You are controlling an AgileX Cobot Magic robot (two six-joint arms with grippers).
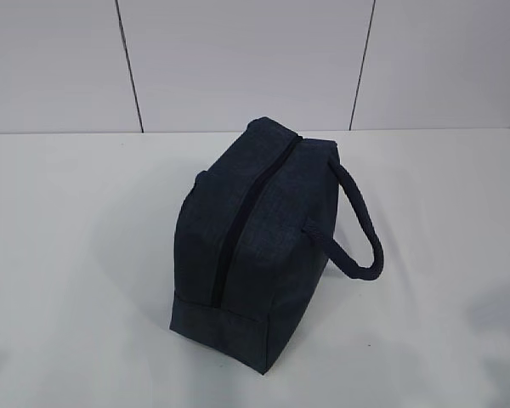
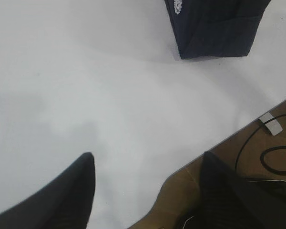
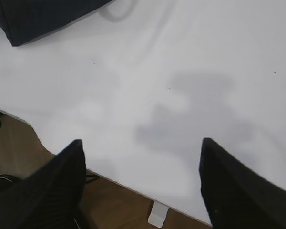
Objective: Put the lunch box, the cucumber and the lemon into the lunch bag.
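The dark navy lunch bag stands in the middle of the white table, its zipper line running along the top and looking closed, one looped strap handle hanging off its right side. A corner of the bag shows in the left wrist view and in the right wrist view. My left gripper hangs open over the table's front edge with nothing between its fingers. My right gripper is open too, empty, above the front edge. The lunch box, the cucumber and the lemon are out of view. Neither gripper appears in the exterior view.
The white table meets a pale panelled wall at the back. Beyond the table's front edge lies brown floor with black cables and a small white bracket.
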